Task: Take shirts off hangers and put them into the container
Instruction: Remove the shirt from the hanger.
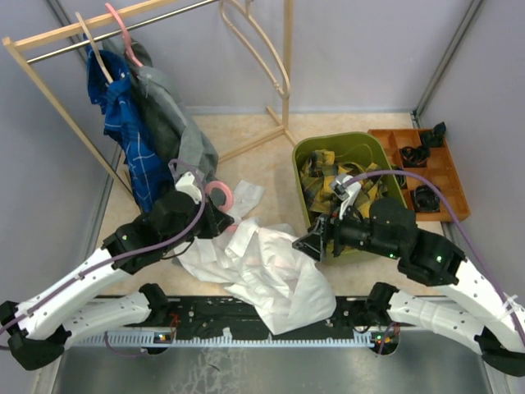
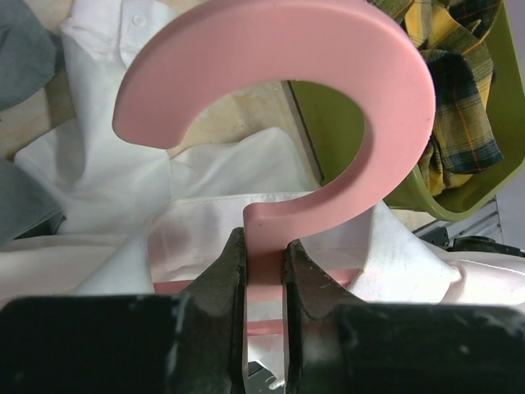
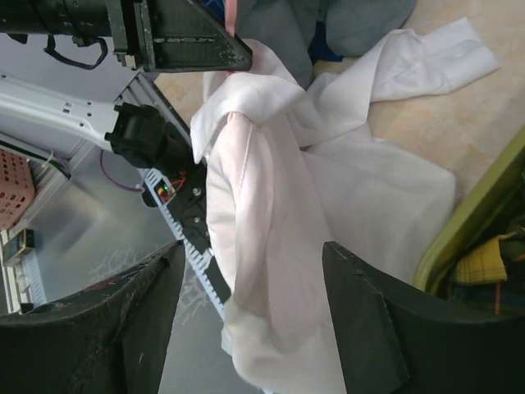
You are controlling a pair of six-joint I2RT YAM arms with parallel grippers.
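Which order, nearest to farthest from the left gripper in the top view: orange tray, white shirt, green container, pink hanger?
1. pink hanger, clamped in the left gripper.
2. white shirt, just right of it.
3. green container, farther right.
4. orange tray, far right.

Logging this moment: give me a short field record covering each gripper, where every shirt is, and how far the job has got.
left gripper: shut on the neck of the pink hanger, just below its hook
right gripper: open, fingers either side of a fold of the white shirt
white shirt: lying outside the container, hanger not yet out
plaid shirt: in the container
blue shirt: hanging on the rack
grey shirt: hanging on the rack
progress: one shirt of four binned
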